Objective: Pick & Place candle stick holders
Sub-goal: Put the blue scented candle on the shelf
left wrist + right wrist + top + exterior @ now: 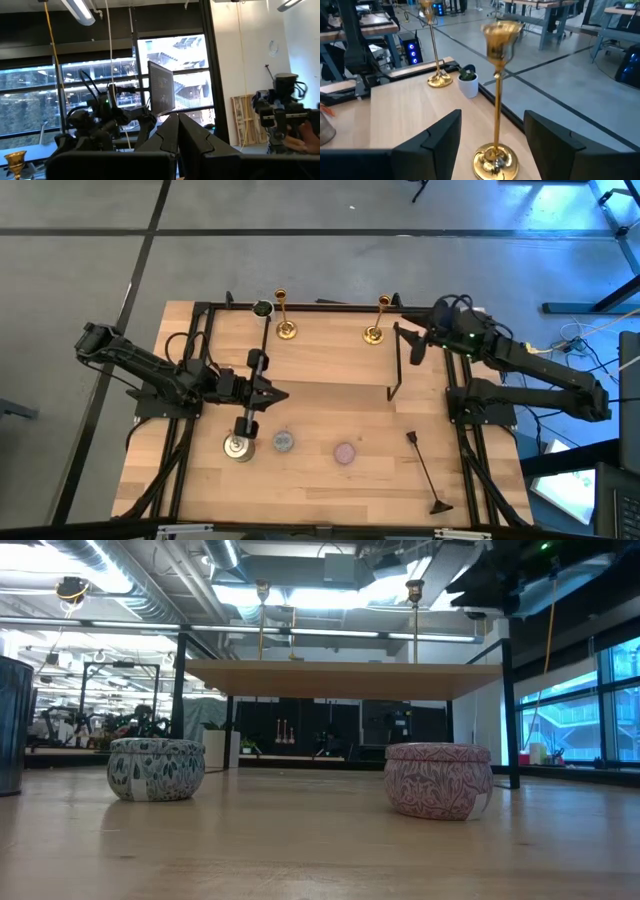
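Two gold candle stick holders stand upright on their round bases on a raised wooden shelf (340, 680) at the table's far side: the left one (284, 320) and the right one (377, 325). My right gripper (492, 117) is open and level at the right holder (496, 95). Its fingers stand to the right of the stem, well above the base (492, 160), without touching. The left holder (434, 50) stands farther off. My left gripper (277, 393) is shut and empty over the table's middle left.
A small white pot (468, 82) stands at the shelf's far edge, near the left holder. A silver tin (238, 447), a blue-grey candle (284, 441) and a pink candle (345, 452) sit toward the near edge. A black long-handled tool (425, 472) lies at the near right.
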Robot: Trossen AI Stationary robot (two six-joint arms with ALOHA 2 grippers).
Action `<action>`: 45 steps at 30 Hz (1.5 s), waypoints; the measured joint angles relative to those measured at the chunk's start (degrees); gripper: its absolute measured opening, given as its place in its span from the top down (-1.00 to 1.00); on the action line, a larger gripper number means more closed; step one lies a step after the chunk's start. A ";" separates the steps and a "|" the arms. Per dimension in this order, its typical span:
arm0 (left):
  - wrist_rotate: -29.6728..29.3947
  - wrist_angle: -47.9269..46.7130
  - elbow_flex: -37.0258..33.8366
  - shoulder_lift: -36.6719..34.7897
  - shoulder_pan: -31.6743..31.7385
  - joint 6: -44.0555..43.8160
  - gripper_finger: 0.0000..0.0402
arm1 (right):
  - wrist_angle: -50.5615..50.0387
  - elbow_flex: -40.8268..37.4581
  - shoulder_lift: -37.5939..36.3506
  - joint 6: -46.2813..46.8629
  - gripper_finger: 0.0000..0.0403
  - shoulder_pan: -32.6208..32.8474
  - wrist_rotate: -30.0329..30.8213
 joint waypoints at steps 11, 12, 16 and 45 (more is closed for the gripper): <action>0.24 -0.02 0.00 0.00 -0.02 -0.02 0.99 | -7.52 0.43 -6.93 0.02 -0.08 0.00 0.47; 0.23 -0.02 0.00 0.00 -0.01 0.00 0.99 | -8.08 0.43 -7.35 0.02 -0.08 0.00 1.45; 0.21 -0.02 0.00 0.00 0.00 0.00 1.00 | -10.39 0.43 -9.64 0.76 -0.08 0.00 6.48; 1.65 -5.38 2.82 0.02 0.13 2.11 0.99 | -14.46 -0.97 -24.65 1.46 -0.08 0.00 -21.31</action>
